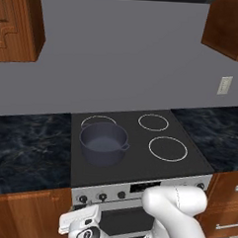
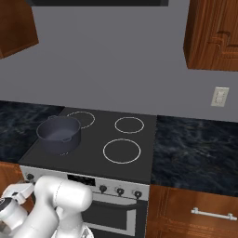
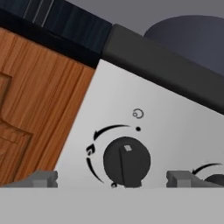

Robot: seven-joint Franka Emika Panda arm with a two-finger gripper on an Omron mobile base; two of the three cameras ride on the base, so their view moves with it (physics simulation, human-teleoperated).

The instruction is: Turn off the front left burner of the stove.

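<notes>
One round dark knob (image 3: 126,162) | smooth silver stove (image 3: 175,131) panel | gripper (image 3: 111,178) spread wide, straddling knob

Base cams flank stove (image 1: 138,161); hand cam near knob (image 3: 126,162).

I find no readable words, brands or numbers anywhere. The only signs sit on the silver front panel (image 3: 175,131) of the stove (image 1: 139,156): around the knob (image 3: 127,161) in front of me curve black arrow-like arcs, with a small ring symbol and a black dot above it. The knob carries a pale square mark near its top. The panel's dark display (image 1: 145,186) is too small to read in the base views.
</notes>
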